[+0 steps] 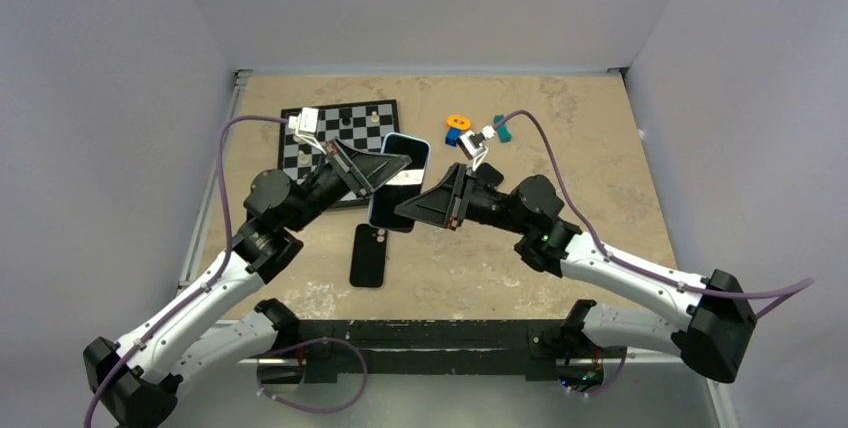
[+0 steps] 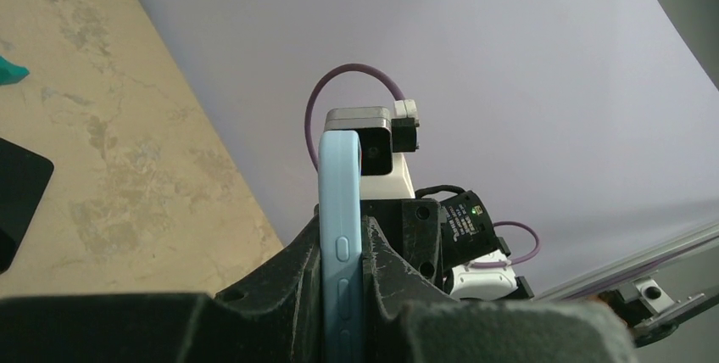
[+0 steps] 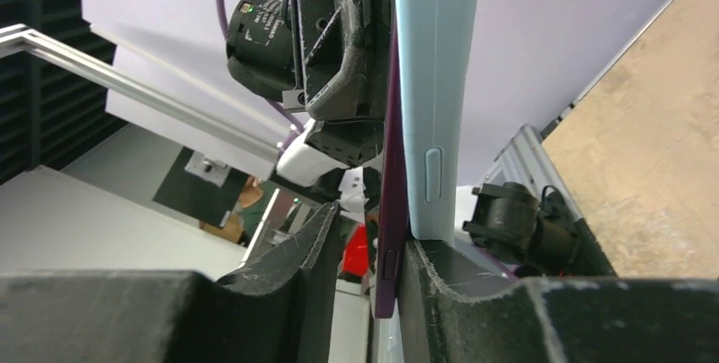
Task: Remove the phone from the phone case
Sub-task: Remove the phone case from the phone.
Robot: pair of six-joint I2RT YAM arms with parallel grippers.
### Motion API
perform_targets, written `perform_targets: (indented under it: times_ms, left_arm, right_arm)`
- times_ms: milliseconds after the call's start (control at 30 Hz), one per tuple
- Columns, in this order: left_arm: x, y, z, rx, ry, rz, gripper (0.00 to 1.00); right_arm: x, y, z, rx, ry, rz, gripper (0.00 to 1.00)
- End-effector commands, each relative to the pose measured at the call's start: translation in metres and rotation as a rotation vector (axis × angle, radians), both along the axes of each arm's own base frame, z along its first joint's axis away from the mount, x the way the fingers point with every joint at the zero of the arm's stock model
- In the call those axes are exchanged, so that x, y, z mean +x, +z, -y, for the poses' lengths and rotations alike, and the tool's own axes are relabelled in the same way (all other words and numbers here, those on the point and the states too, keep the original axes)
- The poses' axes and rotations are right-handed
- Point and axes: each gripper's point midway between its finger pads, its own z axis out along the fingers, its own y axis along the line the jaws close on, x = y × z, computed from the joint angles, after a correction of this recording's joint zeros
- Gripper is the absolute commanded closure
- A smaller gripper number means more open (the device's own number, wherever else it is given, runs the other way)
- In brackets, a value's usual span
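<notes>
Phone point(image 3: 386, 236) and case point(image 3: 428, 83) hang in the air between my 2 tools, above the middle of the counter point(image 1: 560, 128), edge-on to both wrist cameras. My left tool point(image 2: 342, 236) is pinching the blue case from both sides. My right tool point(image 3: 369, 236) is spread: the purple phone's edge sits in its gap, touching 1 finger and clear of the other. At that end the phone stands apart from the case; farther up the 2 look seated together.

I judge the peel is half made. I should close the right tool on the phone alone, keeping the case lip out of the pinch, then swing it away from the case back rather than pull straight, with the left holding firm. Whether the left pinch also traps the phone, I cannot tell.

Below lies a black phone point(image 1: 368, 255). The chessboard point(image 1: 335, 133) sits by my left arm, small toys point(image 1: 458, 124) beyond my right. Nothing stands between the tools, but a slip would drop the phone onto these.
</notes>
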Motion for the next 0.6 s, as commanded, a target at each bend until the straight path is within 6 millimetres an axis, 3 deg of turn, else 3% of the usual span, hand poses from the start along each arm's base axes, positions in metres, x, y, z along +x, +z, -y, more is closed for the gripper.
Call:
perform_targets:
  times_ms: [0,100,133,233,333,433,567]
  left_arm:
    - [-0.035,-0.003,0.021,-0.006,-0.220,-0.027,1.00]
    - [-0.040,0.000,0.023,0.034,-0.246,0.014,1.00]
    - [-0.042,-0.004,0.023,0.058,-0.251,0.024,0.93]
    - [-0.046,-0.015,0.018,0.103,-0.250,0.066,0.54]
    - [-0.053,-0.022,0.012,0.147,-0.251,0.164,0.31]
    - [-0.063,-0.028,0.005,0.209,-0.256,0.260,0.22]
    - [-0.078,-0.029,-0.006,0.258,-0.258,0.398,0.20]
  right_arm:
    - [0.027,0.049,0.008,0.118,-0.160,0.144,0.71]
    - [0.026,0.048,0.010,0.119,-0.155,0.153,0.92]
    - [0.025,0.049,0.013,0.127,-0.155,0.155,0.99]
    - [0.018,0.050,0.023,0.144,-0.147,0.145,1.00]
    - [0.008,0.052,0.037,0.161,-0.134,0.137,1.00]
    - [-0.002,0.050,0.049,0.175,-0.117,0.121,1.00]
    - [-0.010,0.050,0.061,0.198,-0.101,0.112,1.00]
